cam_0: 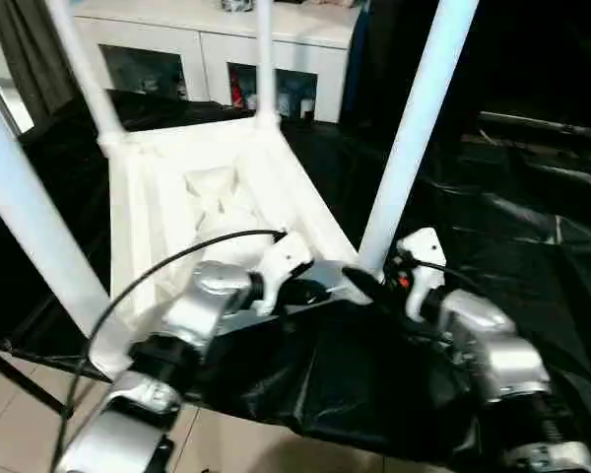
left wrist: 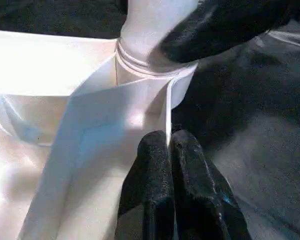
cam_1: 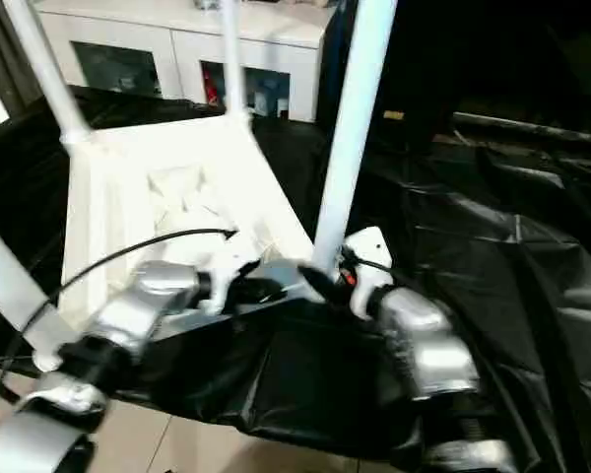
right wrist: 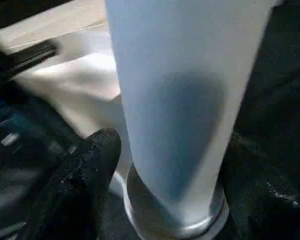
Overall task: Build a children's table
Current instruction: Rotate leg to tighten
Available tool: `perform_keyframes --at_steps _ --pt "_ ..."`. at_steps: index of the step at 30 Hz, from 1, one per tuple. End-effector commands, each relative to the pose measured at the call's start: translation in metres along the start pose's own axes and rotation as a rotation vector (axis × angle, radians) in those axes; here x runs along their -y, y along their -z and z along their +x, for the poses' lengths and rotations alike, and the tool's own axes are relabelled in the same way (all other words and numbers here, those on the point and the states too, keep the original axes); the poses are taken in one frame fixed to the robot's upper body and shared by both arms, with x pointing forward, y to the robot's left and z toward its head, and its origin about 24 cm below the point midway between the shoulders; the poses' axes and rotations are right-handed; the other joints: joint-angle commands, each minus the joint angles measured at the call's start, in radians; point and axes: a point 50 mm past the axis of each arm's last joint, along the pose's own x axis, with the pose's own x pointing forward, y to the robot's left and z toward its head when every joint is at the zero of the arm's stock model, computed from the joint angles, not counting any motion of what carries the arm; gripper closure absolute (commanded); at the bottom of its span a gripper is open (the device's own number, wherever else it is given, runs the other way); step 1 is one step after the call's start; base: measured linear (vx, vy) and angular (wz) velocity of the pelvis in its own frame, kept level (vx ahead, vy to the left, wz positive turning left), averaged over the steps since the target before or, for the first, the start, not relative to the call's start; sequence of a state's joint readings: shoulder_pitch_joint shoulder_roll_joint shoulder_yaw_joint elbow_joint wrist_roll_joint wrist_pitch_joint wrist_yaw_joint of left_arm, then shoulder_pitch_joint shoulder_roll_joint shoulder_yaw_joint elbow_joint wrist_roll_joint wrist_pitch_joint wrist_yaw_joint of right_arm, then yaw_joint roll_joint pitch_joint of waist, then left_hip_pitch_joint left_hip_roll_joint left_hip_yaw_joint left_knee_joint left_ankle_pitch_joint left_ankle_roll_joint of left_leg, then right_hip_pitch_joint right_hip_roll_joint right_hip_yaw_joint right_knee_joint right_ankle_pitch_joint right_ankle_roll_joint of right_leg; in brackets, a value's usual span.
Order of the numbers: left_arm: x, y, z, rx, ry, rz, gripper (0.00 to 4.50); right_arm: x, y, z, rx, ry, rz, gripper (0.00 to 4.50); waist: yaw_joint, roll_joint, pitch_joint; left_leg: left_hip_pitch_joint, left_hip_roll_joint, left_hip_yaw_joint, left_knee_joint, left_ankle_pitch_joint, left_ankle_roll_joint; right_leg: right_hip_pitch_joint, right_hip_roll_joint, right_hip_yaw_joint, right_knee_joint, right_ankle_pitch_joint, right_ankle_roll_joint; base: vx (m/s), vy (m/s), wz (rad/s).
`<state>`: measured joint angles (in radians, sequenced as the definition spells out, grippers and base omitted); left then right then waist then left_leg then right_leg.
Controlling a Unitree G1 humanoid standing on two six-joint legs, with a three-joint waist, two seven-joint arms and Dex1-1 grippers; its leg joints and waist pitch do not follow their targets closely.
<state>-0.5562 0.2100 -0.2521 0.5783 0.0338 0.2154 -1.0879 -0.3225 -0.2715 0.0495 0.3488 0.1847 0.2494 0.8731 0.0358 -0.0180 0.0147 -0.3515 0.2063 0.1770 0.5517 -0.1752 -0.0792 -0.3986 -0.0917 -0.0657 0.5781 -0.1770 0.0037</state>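
The children's table lies upside down on a black sheet, its white ribbed top [cam_0: 167, 217] facing up. Several white legs stand in the corner sockets: the near right leg [cam_0: 414, 128], the near left leg [cam_0: 25, 217], and two far legs [cam_0: 84, 69] [cam_0: 264, 59]. My left gripper [left wrist: 168, 145] is shut on the thin raised rim [left wrist: 140, 100] just beside the near right corner socket. My right gripper [cam_0: 369, 281] sits at the foot of the near right leg [right wrist: 180, 100], right above its socket collar [right wrist: 175, 225]. Its grip on the leg is visible.
The black sheet [cam_0: 512, 227] covers the work surface and hangs over its near edge. A white cabinet [cam_0: 217, 49] with glass doors stands behind. Tiled floor [cam_0: 10, 394] shows at the lower left. A black cable [cam_0: 138, 281] loops over my left forearm.
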Motion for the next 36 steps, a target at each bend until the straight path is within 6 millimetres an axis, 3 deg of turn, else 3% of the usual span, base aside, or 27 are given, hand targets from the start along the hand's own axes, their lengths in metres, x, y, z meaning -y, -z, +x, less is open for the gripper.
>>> perform_keyframes --at_steps 1,2,4,5,10,11,18,23,26,28,30,32,34,35,36 --pt "0.017 0.000 0.008 0.036 0.156 0.003 4.50 -0.020 0.002 0.006 -0.062 -0.239 -0.004 1.36 0.007 -0.012 -0.031 -0.003 0.021 -0.003 -0.062 -0.312 0.057 0.038 -0.045 0.035 -0.088 -0.401 -0.132 0.000 0.000 0.00" --pt "0.018 0.001 0.005 0.036 0.182 0.007 4.50 -0.020 0.003 0.001 -0.086 -0.282 -0.018 1.36 0.008 -0.016 -0.032 -0.005 0.023 -0.001 -0.060 -0.288 0.065 0.038 -0.043 0.036 -0.080 -0.355 -0.148 0.000 0.000 0.00" --pt "0.019 0.002 0.000 0.036 0.214 0.006 4.50 -0.019 0.004 -0.006 -0.126 -0.344 -0.030 1.36 0.011 -0.012 -0.033 -0.002 0.025 0.001 -0.059 -0.283 0.068 0.036 -0.043 0.037 -0.077 -0.324 -0.164 0.000 0.000 0.00" --pt "0.020 0.004 -0.005 0.027 0.232 0.006 4.50 -0.018 0.005 -0.010 -0.158 -0.380 -0.042 1.36 0.014 -0.015 -0.035 0.001 0.026 0.005 -0.055 -0.255 0.072 0.036 -0.042 0.038 -0.070 -0.253 -0.194 0.000 0.000 0.00" --pt "0.020 0.010 -0.015 -0.005 0.273 -0.001 4.50 -0.013 0.006 -0.016 -0.205 -0.408 -0.070 1.36 0.025 -0.009 -0.038 0.001 0.027 0.007 -0.053 -0.206 0.079 0.042 -0.038 0.036 -0.053 -0.151 -0.231 0.000 0.000 0.00" --pt "0.019 0.010 -0.016 -0.004 0.267 -0.003 4.50 -0.013 0.005 -0.015 -0.196 -0.400 -0.066 1.36 0.027 -0.014 -0.038 0.000 0.027 0.011 -0.050 -0.188 0.085 0.042 -0.039 0.037 -0.049 -0.122 -0.241 0.000 0.000 0.00" --pt "0.020 0.010 -0.018 0.000 0.263 -0.004 4.50 -0.018 0.004 -0.012 -0.190 -0.446 -0.048 1.83 0.027 -0.020 -0.034 -0.001 0.027 0.010 -0.053 -0.228 0.063 0.042 -0.045 0.038 -0.059 -0.235 -0.202 0.000 0.000 0.00" --pt "0.020 0.010 -0.017 0.001 0.256 -0.002 4.50 -0.021 0.008 -0.014 -0.193 -0.469 -0.026 2.03 0.027 -0.019 -0.035 -0.001 0.026 0.011 -0.051 -0.206 0.067 0.043 -0.042 0.039 -0.056 -0.197 -0.205 0.000 0.000 0.00" --pt "0.010 0.009 -0.013 0.020 0.115 0.015 4.50 -0.027 0.014 -0.012 -0.182 -0.422 0.022 2.05 0.032 -0.019 -0.036 0.003 0.027 0.013 -0.049 -0.202 0.072 0.042 -0.042 0.040 -0.056 -0.186 -0.205 0.000 0.000 0.00" --pt "0.007 0.009 -0.011 0.023 0.073 0.014 4.50 -0.027 0.017 -0.008 -0.172 -0.368 0.029 2.05 0.035 -0.019 -0.032 0.003 0.026 0.014 -0.051 -0.221 0.069 0.039 -0.042 0.041 -0.061 -0.220 -0.197 0.000 0.000 0.00" --pt "0.004 0.008 -0.005 0.020 0.017 0.008 4.50 -0.024 0.025 0.001 -0.159 -0.223 0.049 2.05 0.030 -0.019 -0.026 0.001 0.022 0.010 -0.059 -0.277 0.040 0.037 -0.044 0.040 -0.072 -0.352 -0.157 -0.028 -0.001 -0.03" --pt "0.006 0.007 0.002 0.021 0.003 0.002 4.50 -0.022 0.032 0.010 -0.149 -0.089 0.071 2.09 0.015 -0.018 -0.023 0.006 0.019 0.002 -0.062 -0.345 0.003 0.028 -0.048 0.038 -0.091 -0.522 -0.096 -0.061 -0.004 -0.05" --pt "0.009 0.002 0.014 0.029 -0.019 -0.007 4.50 -0.023 0.038 0.023 -0.140 0.078 0.101 2.10 0.006 -0.017 -0.022 0.003 0.017 -0.003 -0.065 -0.371 -0.003 0.028 -0.047 0.034 -0.096 -0.570 -0.074 -0.059 0.009 -0.09" --pt "0.010 -0.001 0.019 0.034 -0.033 -0.009 4.50 -0.023 0.040 0.028 -0.138 0.148 0.117 2.10 -0.010 -0.015 -0.019 0.007 0.012 -0.007 -0.064 -0.414 -0.021 0.018 -0.045 0.029 -0.109 -0.642 -0.041 -0.062 0.012 -0.10" --pt "0.011 -0.002 0.023 0.035 -0.034 -0.010 4.50 -0.024 0.040 0.031 -0.132 0.184 0.129 2.11 -0.015 -0.015 -0.019 0.008 0.011 -0.011 -0.065 -0.432 -0.024 0.018 -0.046 0.025 -0.112 -0.668 -0.032 -0.061 0.015 -0.12"
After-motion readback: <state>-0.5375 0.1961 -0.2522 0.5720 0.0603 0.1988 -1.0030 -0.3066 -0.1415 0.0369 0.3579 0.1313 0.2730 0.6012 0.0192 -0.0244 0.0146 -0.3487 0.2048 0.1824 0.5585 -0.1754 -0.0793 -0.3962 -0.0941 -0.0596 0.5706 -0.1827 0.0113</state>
